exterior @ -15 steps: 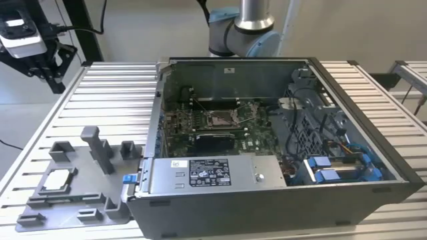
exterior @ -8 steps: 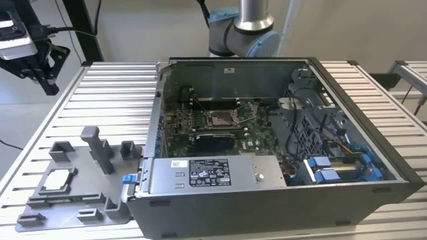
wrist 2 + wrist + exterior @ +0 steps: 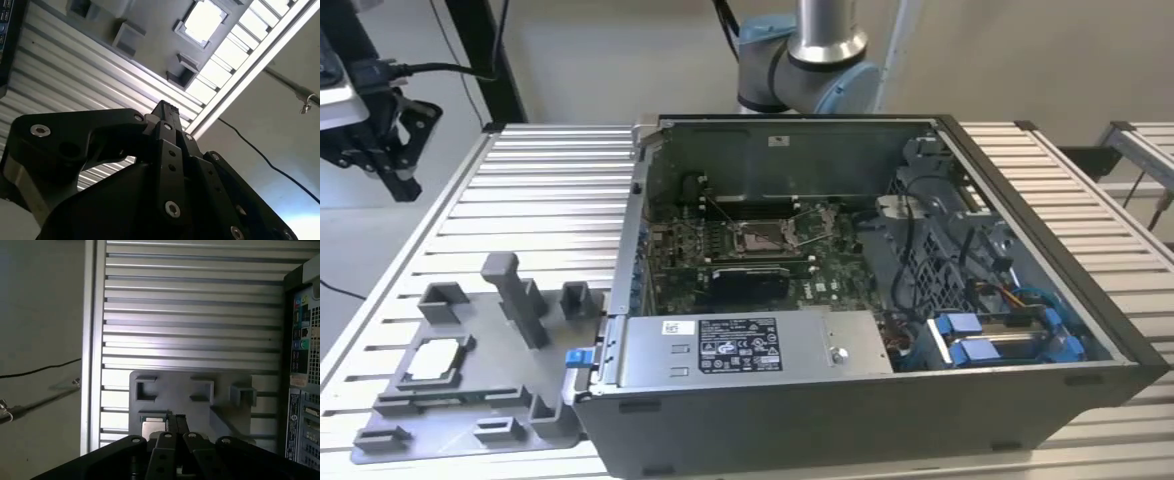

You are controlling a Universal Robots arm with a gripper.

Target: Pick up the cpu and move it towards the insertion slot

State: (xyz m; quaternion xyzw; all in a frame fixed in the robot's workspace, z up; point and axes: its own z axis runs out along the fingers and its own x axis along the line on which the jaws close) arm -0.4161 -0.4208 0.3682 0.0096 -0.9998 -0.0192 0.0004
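**Cpu** (image 3: 434, 360): flat, pale top. It sits in a square recess of the grey fixture (image 3: 467, 400), at the exterior view's lower left. In the first wrist view the cpu (image 3: 152, 427) is partly covered by the gripper's tips. In the second wrist view the cpu (image 3: 202, 21) lies fully exposed and glaring white, well beyond the tips.

**Gripper** (image 3: 403, 188): black, hanging over the far corner of the surface (image 3: 547, 200) at the exterior view's upper left, well apart from the cpu. In both wrist views the gripper (image 3: 175, 417) (image 3: 167, 106) has its jaws closed tip to tip with nothing between them.

**Slot** (image 3: 758, 237): silver frame with a tan centre, on the board inside the open case (image 3: 854, 400), seen in the exterior view. A plain black rectangle (image 3: 747, 285) lies just beside it.

**Fixture**, further: it rests on the slatted metal surface just beside the case. It carries several raised blocks and one tall post (image 3: 520, 295).

**Case**, further: a labelled power supply (image 3: 747, 345) and blue-tabbed bays (image 3: 1001, 335) line its near side. Its side wall (image 3: 627, 260) stands between the fixture and the slot. The first wrist view takes in its rear port panel (image 3: 300, 365).

**Surroundings**: the arm's base (image 3: 807, 60) stands behind the case. A thin cable (image 3: 40, 370) trails on the floor beside the surface's edge, seen in both wrist views.
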